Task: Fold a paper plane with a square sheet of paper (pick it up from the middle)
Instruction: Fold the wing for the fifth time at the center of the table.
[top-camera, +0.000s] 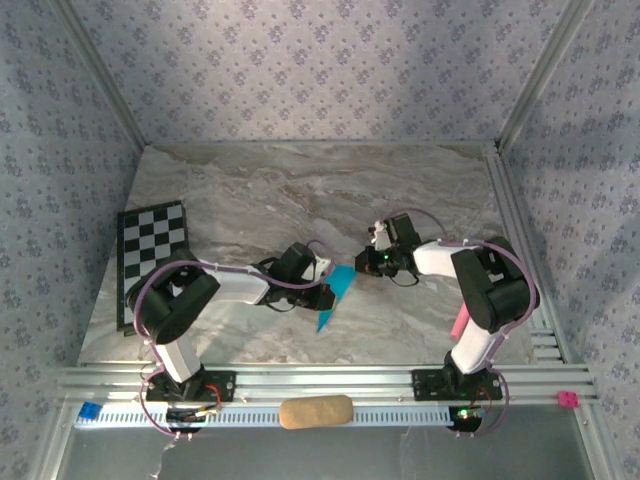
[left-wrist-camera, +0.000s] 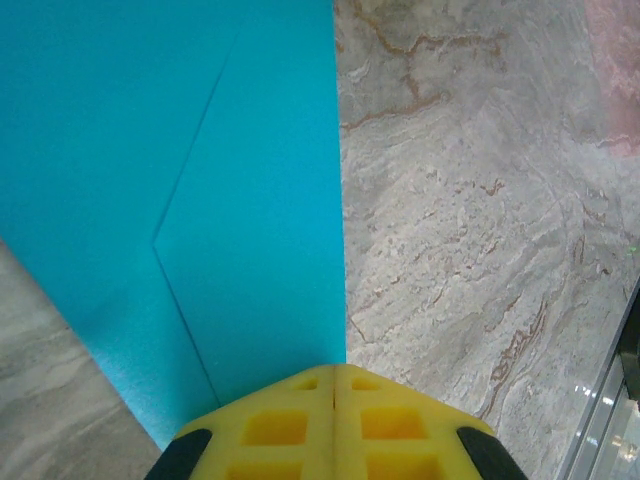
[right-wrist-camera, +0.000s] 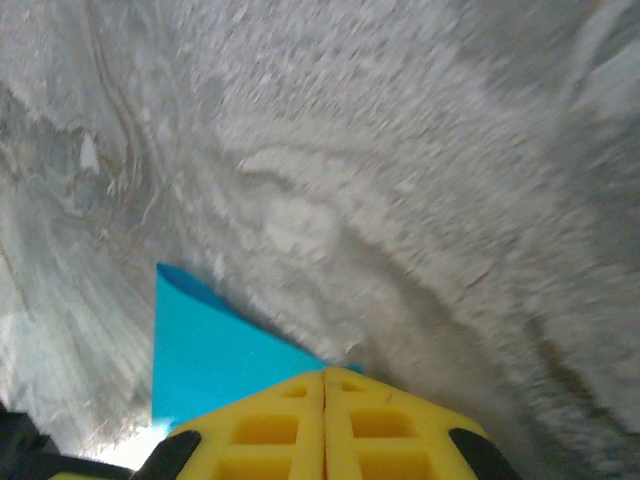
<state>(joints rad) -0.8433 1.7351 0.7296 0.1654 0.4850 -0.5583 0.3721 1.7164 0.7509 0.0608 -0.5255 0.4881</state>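
You'll see the thin square sheet of paper (top-camera: 333, 296) is plain bright turquoise-blue. The marble tabletop (top-camera: 300, 190) is grey-beige with brown veins. Left of the sheet is a black-and-white checkered board (top-camera: 152, 240), right of it a pink stick (top-camera: 459, 323), and nearer you a tan oblong block (top-camera: 315, 411). The left gripper (left-wrist-camera: 333, 372) and right gripper (right-wrist-camera: 325, 374) are yellow with black patches. The wallpaper (top-camera: 320, 70) is lilac with a floral print.

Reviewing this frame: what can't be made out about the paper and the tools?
Left wrist: the paper is cut off by the top and left edges; the left tool hides whether it pinches it.
Right wrist: motion blur; the right tool covers the paper's near corner.
Top: creases too small to read.
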